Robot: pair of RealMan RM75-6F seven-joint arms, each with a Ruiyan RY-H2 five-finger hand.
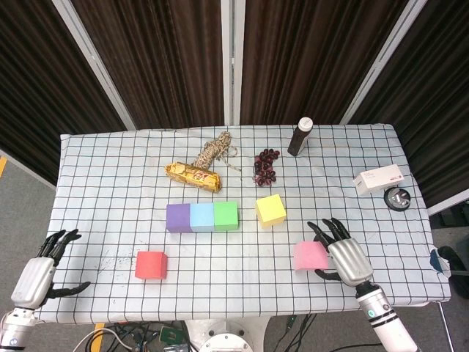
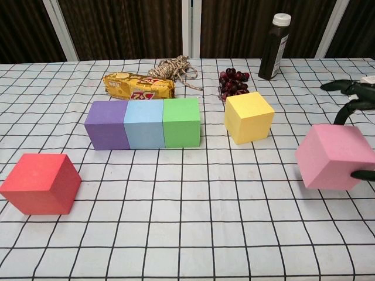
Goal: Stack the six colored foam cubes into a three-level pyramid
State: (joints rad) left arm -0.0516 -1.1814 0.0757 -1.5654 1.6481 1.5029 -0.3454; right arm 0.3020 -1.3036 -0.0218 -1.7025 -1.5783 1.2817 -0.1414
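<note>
Dark ribbed curtains hang behind a table under a black-and-white checked cloth.

At the near left edge the left hand hangs off the cloth, fingers spread and holding nothing. Just inside it sits the red cube, alone near the front. Further back, the purple cube, light blue cube and green cube stand touching in a row, which reads as the pyramid's base level. Behind them lie a gold snack packet with red lettering too blurred to read, and a hank of twine. Right of the row, apart from it and turned at an angle, is the yellow cube, with a bunch of dark grapes and a dark bottle with a white cap beyond.

Near the front right, the pink cube sits tilted in the right hand, fingertips on its far side and thumb on its near side; it appears raised off the cloth.

Being foam, the cubes should be light and slightly yielding, so a gentle squeeze across opposite flat faces ought to hold without crushing them.

A white box at the far right carries print too small to read.
</note>
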